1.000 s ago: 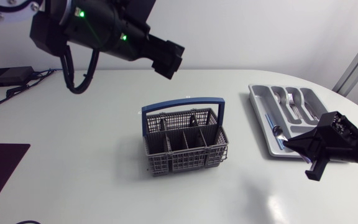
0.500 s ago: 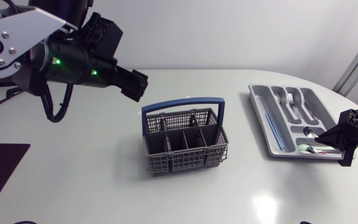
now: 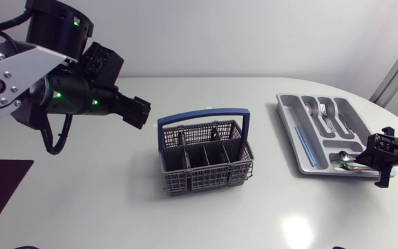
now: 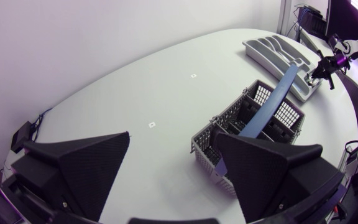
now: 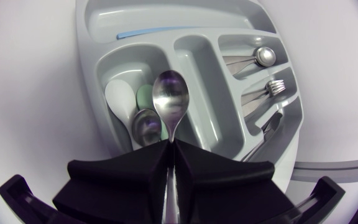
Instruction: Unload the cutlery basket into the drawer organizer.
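The left gripper (image 3: 144, 114) is hanging above the table (image 3: 102, 200), up-left of the cutlery basket (image 3: 206, 158) and not touching it. In the left wrist view its fingers (image 4: 82, 168) are standing wide apart w/ nothing btwn them, and the basket (image 4: 253, 121) is lying ahead of and below them.

The basket, grey mesh w/ a blue handle (image 3: 202, 115) arching over it, is sitting upright near the table's ctr. I can't tell whether anything is inside it.

The drawer organizer (image 3: 292, 131) is lying flat well to the basket's right. It is holding forks (image 3: 325, 114) in the long compts and a blue strip (image 3: 301, 144) in the compt nearest the basket.

The right gripper (image 3: 373, 158) is hovering at the organizer's near end. In the right wrist view its fingers (image 5: 117, 177) are pinching together on the handle of a metal spoon (image 5: 171, 99). The spoon's bowl is hanging over the organizer (image 5: 98, 37), just beside a white spoon (image 5: 120, 99), a green spoon (image 5: 144, 94) and a 2nd metal spoon (image 5: 145, 126), all lying in the short compt.
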Tool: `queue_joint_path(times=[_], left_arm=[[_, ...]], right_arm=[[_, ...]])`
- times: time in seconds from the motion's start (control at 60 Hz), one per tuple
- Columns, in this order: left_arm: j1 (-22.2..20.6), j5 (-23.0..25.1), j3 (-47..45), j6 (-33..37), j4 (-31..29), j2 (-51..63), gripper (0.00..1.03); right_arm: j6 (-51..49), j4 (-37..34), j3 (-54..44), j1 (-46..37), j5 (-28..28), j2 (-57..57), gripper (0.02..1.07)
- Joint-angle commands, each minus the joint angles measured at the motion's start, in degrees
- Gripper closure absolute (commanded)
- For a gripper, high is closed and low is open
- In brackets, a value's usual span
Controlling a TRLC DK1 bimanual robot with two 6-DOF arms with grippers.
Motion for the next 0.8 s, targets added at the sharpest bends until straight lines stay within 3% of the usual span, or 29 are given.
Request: queue_joint_path(times=[0.0, 0.017, 0.1, 0.367, 0.617, 0.783], left_arm=[[0.62, -0.18, -2.36, 0.14, 0.65, -1.17, 0.05], [0.62, -0.18, -2.54, 0.14, 0.65, -1.17, 0.05], [0.70, -0.18, -3.15, 0.23, 0.74, -1.52, 0.05], [0.88, -0.18, -6.67, 0.58, 0.74, -2.57, 0.05], [0.70, 0.08, -11.59, 3.74, 0.83, -2.75, 0.06], [-0.17, 0.52, -15.11, 6.64, 0.83, -1.43, 0.06]], right_arm=[[-2.32, 1.44, -0.44, -0.26, 0.55, 1.41, 0.85], [-2.06, 2.05, -0.53, -0.26, 0.55, 1.23, 0.77], [-1.27, 2.84, -0.97, -0.35, 0.46, -0.09, 0.62], [10.69, 1.61, -5.45, 1.24, -5.08, -14.33, 0.39], [28.18, 3.55, -18.72, 16.00, -6.13, -30.59, 0.39], [42.94, 8.20, -23.99, 31.91, 0.02, -35.51, 0.39]])
